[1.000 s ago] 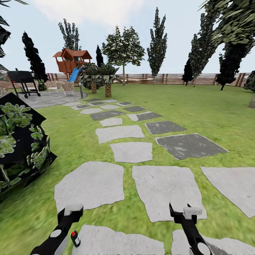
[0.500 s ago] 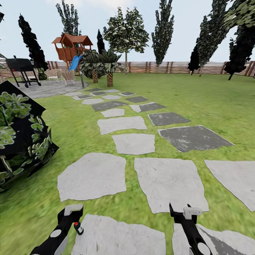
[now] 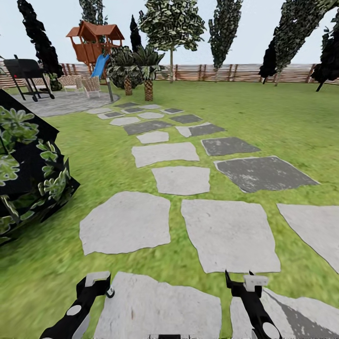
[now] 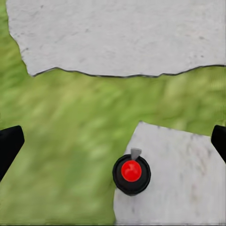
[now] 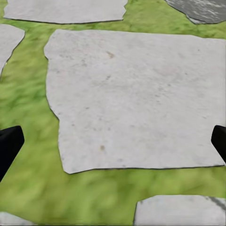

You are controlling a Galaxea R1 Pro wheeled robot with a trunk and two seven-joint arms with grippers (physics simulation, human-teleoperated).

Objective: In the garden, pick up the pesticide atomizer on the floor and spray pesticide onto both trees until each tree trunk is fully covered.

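Two black robot arms reach forward and downward, side by side and well apart. The left gripper [image 3: 96,282] has its jaws spread wide, nothing between them. The right gripper [image 3: 242,281] is likewise spread wide, with nothing held.

no readable text, labels or numbers anywhere, distant objects perhaps too blurry

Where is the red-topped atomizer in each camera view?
Head view: atomizer barely peeks out beside the left hand, bottom left.
Left wrist view: low centre, red top facing camera.
Right wrist view: grass and stones.
Shared landmark: the pale stepping stone beneath it.
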